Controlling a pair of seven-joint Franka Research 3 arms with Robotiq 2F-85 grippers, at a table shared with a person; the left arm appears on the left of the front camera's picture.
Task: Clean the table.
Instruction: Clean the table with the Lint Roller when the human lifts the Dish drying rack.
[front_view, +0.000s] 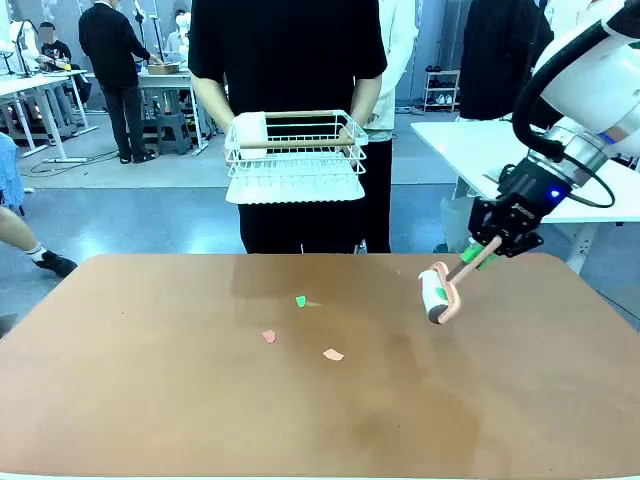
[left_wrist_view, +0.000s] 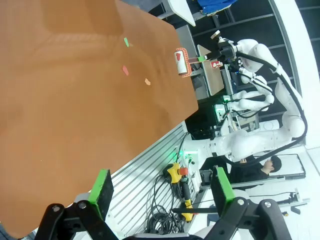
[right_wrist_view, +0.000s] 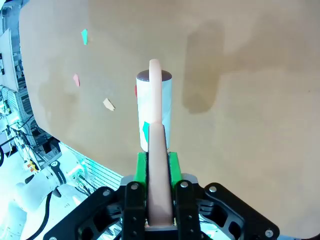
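Observation:
The reddish-brown table (front_view: 150, 400) carries three small paper scraps: a green one (front_view: 300, 301), a pink one (front_view: 268, 337) and an orange one (front_view: 333, 354). My right gripper (front_view: 490, 248) is shut on the pink handle of a lint roller (front_view: 437, 293), whose white roll hangs just above the table's right part, to the right of the scraps. In the right wrist view the roller (right_wrist_view: 155, 107) points away from the gripper (right_wrist_view: 157, 160), its shadow beside it. My left gripper (left_wrist_view: 162, 192) stands open beyond the table's edge, holding nothing.
A person in black stands at the far edge holding a white wire basket (front_view: 295, 155) at waist height. A white table (front_view: 500, 150) stands at the back right. Cables and the robot's frame (left_wrist_view: 170, 200) lie below the left gripper.

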